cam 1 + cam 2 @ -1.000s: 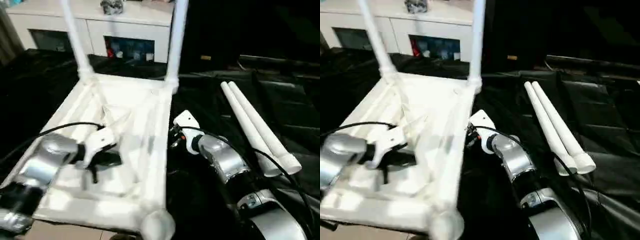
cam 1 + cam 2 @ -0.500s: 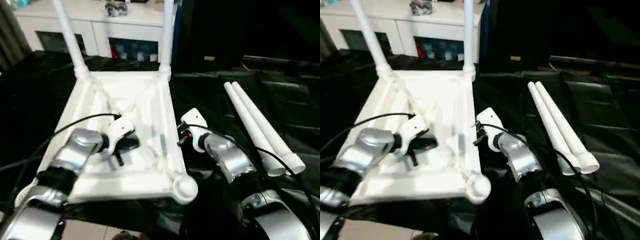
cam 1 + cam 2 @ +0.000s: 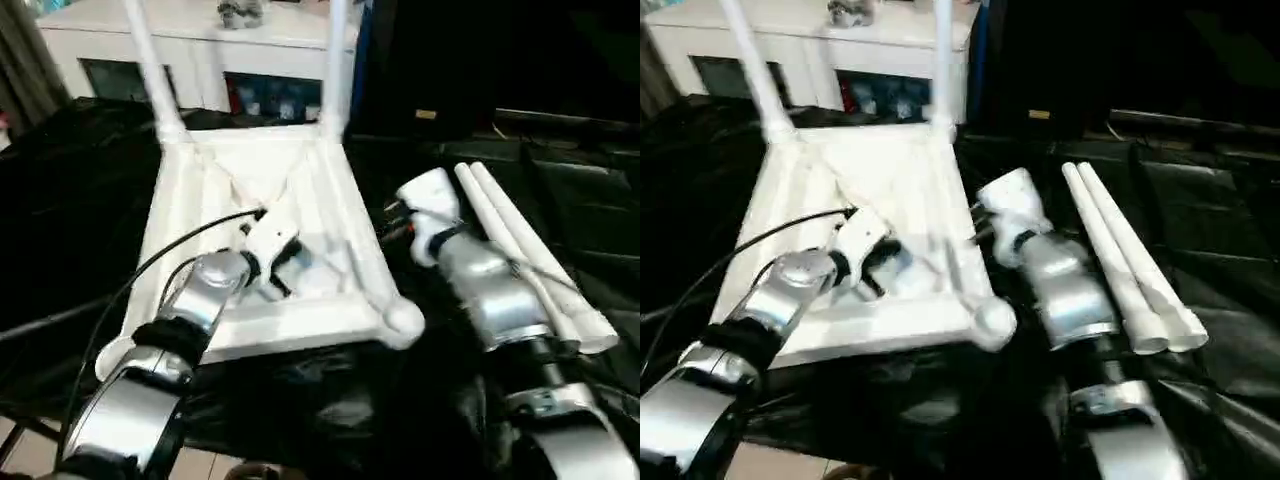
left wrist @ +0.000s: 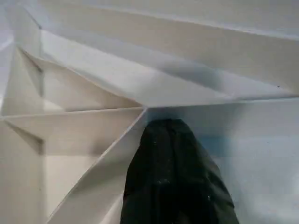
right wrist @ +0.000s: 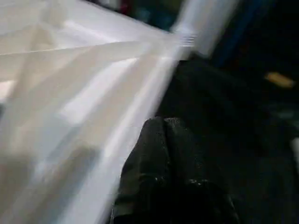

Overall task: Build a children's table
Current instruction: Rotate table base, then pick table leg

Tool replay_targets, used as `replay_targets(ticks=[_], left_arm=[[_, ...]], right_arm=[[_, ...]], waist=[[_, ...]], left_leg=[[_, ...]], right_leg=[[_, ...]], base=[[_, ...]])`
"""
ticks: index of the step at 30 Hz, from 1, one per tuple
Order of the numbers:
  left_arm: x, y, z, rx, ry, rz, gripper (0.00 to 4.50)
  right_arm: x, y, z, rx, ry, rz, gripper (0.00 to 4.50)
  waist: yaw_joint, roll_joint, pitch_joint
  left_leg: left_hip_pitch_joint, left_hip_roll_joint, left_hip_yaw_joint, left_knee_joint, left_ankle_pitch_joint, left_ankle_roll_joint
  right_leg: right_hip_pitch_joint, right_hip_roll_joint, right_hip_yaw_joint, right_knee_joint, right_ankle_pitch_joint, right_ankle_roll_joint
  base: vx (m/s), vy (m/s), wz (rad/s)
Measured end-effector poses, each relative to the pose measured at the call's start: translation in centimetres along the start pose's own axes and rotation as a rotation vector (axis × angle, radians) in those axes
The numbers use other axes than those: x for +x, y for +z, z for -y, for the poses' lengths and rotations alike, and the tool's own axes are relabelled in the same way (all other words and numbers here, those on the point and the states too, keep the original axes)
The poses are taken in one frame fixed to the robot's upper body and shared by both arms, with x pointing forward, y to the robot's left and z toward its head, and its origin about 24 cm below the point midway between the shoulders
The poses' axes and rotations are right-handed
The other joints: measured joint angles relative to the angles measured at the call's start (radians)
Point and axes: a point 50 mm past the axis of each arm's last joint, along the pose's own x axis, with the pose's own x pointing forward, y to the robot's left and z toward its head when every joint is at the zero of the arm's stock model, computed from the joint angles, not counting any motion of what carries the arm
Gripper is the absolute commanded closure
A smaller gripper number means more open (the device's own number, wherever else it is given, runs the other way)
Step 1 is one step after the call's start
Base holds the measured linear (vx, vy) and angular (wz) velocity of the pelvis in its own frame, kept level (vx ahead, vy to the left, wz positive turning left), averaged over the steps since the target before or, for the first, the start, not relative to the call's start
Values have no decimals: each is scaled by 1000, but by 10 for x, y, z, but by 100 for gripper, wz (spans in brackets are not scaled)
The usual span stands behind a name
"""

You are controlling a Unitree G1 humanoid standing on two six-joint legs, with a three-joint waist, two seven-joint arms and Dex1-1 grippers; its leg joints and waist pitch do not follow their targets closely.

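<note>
Tabletop (image 3: 330, 190) upside down | left claw (image 4: 175, 140) pressed together among ribs | right claw (image 5: 163, 135) — pressed together beside rim

No writing, label, brand, number or sign can be read anywhere in these views.
</note>
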Motion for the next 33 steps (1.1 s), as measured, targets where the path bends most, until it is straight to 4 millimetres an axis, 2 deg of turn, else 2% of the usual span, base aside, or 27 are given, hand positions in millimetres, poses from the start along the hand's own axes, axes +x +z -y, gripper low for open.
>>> replay_targets(ticks=[3,7,8,9,10,14,15,16,17,20,24,27,28,31,33], left_arm=[[-7,2,-8,41,-6,27,450],[-28,7,-26,68,38,109,450],[-33,9,-32,69,60,129,450],[-36,11,-33,63,71,140,450],[-41,14,-35,38,85,179,417],[-59,26,-25,-40,58,279,389],[-62,29,-21,-52,49,299,389],[-66,31,-17,-70,45,320,366],[-69,36,-8,-97,29,357,367],[-70,45,7,-131,-20,395,362],[-70,51,13,-144,-6,420,324],[-71,51,18,-150,-22,413,301],[-70,50,20,-156,-32,405,283],[-73,54,25,-173,-89,386,275],[-77,57,28,-158,-145,359,241]], right_arm=[[-14,-4,9,-3,1,-31,447],[-28,-19,27,56,-59,-130,447],[-30,-19,31,76,-71,-135,419],[-31,-19,31,83,-74,-135,419],[-32,-17,32,94,-76,-130,412],[-36,-16,44,103,-123,-157,368],[-37,-16,49,104,-145,-164,368],[-37,-15,54,103,-172,-177,351],[-37,-15,63,99,-211,-200,338],[-41,-12,79,104,-269,-213,326],[-43,-15,87,105,-285,-241,287],[-45,-19,95,118,-302,-285,275],[-46,-19,98,128,-308,-287,250],[-48,-17,105,146,-325,-288,240],[-50,-20,109,155,-335,-304,209]], waist=[[-3,0,0],[-6,1,0],[-5,1,1],[-5,2,1],[-4,4,1],[1,9,2],[3,10,3],[3,11,3],[4,13,3],[3,13,3],[-3,13,3],[-11,14,3],[-12,14,3],[-14,14,3],[-15,14,2]], left_leg=[[-2,1,-1,-2,0,0],[-3,1,0,-2,0,1],[-3,1,0,-2,0,1],[-3,1,0,-2,0,1],[-2,1,0,-2,0,1],[-2,1,1,-1,0,1],[-1,1,1,-1,0,1],[-1,0,1,-1,0,1],[-1,0,1,-1,0,1],[-1,0,1,-1,0,1],[0,1,1,-1,0,1],[0,1,1,0,0,1],[0,1,1,0,0,1],[0,1,1,0,0,1],[0,1,2,0,0,1]], right_leg=[[-1,1,0,-4,0,0],[-2,1,0,-6,-1,1],[-2,1,0,-6,-1,1],[-2,1,0,-6,-1,1],[-1,1,0,-6,-1,1],[-1,1,0,-5,-1,0],[-1,1,0,-4,-1,0],[0,1,0,-4,-1,0],[0,0,0,-5,-1,0],[1,0,0,-4,-1,0],[1,0,0,-4,-2,5],[1,0,0,-4,-2,5],[1,0,0,-4,-2,4],[1,0,0,-4,0,1],[0,0,0,-4,0,2]], base=[[0,0,0],[0,0,0],[0,0,0],[0,0,0],[0,0,0],[0,0,0],[0,0,0],[0,0,0],[0,0,0],[0,0,0],[0,0,0],[0,0,0],[0,0,0],[0,0,0],[0,0,0]])
